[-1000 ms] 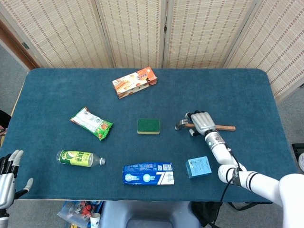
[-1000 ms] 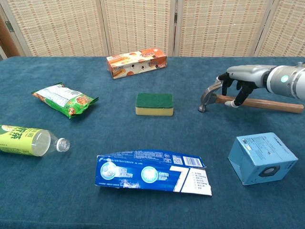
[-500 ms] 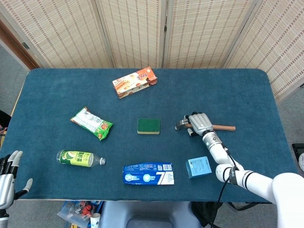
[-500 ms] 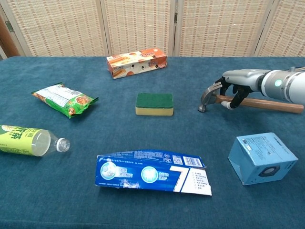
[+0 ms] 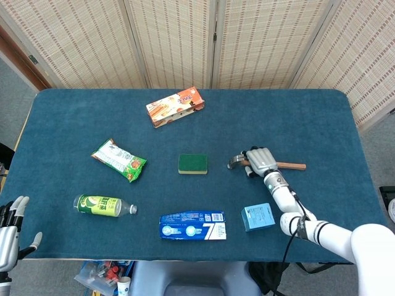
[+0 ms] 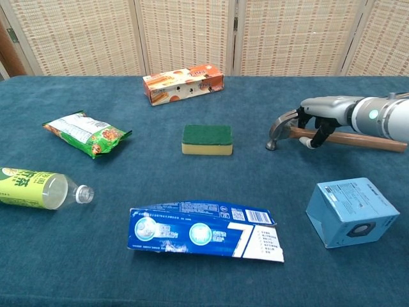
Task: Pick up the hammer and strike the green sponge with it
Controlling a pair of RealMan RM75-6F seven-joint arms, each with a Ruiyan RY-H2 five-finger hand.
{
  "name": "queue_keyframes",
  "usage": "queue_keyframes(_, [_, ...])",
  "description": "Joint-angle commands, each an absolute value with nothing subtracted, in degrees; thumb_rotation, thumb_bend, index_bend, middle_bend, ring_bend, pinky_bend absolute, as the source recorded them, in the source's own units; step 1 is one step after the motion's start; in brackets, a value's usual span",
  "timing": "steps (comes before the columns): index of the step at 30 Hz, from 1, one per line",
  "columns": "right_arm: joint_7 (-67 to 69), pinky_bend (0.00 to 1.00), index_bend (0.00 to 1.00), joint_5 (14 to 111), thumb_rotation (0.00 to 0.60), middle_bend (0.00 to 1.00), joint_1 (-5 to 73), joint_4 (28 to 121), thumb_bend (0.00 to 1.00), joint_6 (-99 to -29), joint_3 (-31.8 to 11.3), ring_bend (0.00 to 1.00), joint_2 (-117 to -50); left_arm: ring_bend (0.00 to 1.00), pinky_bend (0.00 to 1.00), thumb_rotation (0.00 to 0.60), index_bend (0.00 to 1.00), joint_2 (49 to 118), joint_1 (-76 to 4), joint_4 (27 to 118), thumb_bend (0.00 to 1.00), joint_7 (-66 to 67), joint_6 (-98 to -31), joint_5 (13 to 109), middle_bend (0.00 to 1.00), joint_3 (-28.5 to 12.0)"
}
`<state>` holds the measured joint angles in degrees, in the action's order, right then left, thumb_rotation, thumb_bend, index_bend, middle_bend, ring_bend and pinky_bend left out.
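Note:
The hammer [image 5: 293,165] lies flat on the blue cloth right of centre, its wooden handle [image 6: 364,140] pointing right and its metal head [image 6: 280,128] pointing left. My right hand [image 5: 261,159] lies over the handle just behind the head, and its fingers [image 6: 317,131] curl down around the wood. The green sponge [image 5: 192,163] sits flat mid-table, a short gap left of the hammer head; in the chest view the sponge [image 6: 206,138] shows its yellow underside. My left hand [image 5: 9,231] hangs off the table's near left edge with fingers spread, holding nothing.
A small blue box [image 6: 351,211] stands just in front of the hammer. A blue toothpaste carton [image 5: 192,226] lies at the near edge. A bottle [image 5: 102,205] and a snack bag [image 5: 118,160] lie on the left, and an orange biscuit box [image 5: 175,106] at the back.
My right hand has sunk a little lower onto the hammer handle. The hammer and the sponge have not moved.

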<state>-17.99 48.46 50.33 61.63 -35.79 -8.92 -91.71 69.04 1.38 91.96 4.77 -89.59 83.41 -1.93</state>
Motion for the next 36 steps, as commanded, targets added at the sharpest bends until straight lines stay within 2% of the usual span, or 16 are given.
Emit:
queue_keyframes(1, [-18.09,0.23,0.33,48.17,0.600,0.41,50.28,61.46,0.48,-35.64,-8.71,0.16,-91.59,0.00,0.00,0.600,0.00,69.11,1.37,91.86,0.31,4.72,-89.49,83.35,0.00,-1.95])
queue_keyframes(21, [-17.37,0.23,0.42,48.07,0.600,0.49,50.07,60.31,0.56,-35.91,-8.32,0.19,-92.30,0.00,0.00,0.600,0.00,69.35,1.47,91.09,0.31,3.98,-89.34,83.11,0.00,-2.13])
queue_keyframes(36, [-11.58,0.23,0.57,54.55,0.600,0.64,48.01,60.37,0.65,-38.43,-8.97,0.35,-92.48,0.00,0.00,0.600,0.00,69.57,1.67,90.59,0.31,3.67,-89.33,83.01,0.00,-2.06])
